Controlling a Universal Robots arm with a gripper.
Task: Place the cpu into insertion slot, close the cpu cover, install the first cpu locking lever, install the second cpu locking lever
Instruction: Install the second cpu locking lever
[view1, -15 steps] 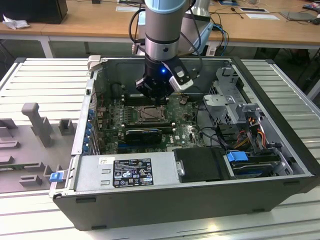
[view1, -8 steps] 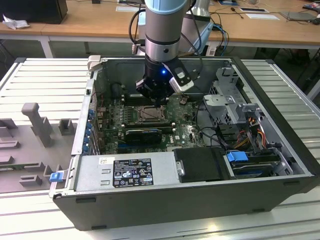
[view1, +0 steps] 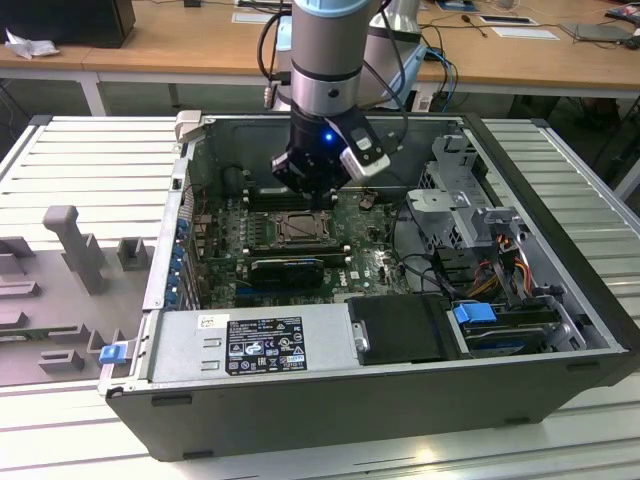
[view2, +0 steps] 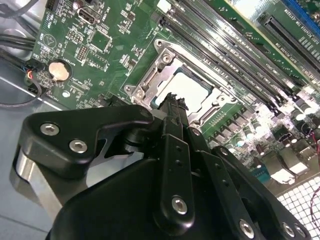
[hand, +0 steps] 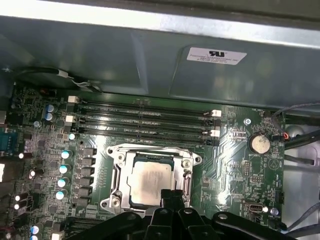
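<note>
In the exterior view the black gripper (view1: 312, 190) hangs low inside the open grey computer case (view1: 560, 330), right over the metal-rimmed insertion slot (view1: 297, 229). In both wrist views the pale silvery square cpu (hand: 148, 182) (view2: 192, 91) lies seated in that slot on the green circuit board (hand: 235, 165), the fingers (hand: 172, 197) pressed together, empty, at its edge.

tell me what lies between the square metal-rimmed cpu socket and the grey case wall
In the first wrist view, long narrow black memory slots run across the green circuit board between the insertion slot and the grey metal case wall.
</note>
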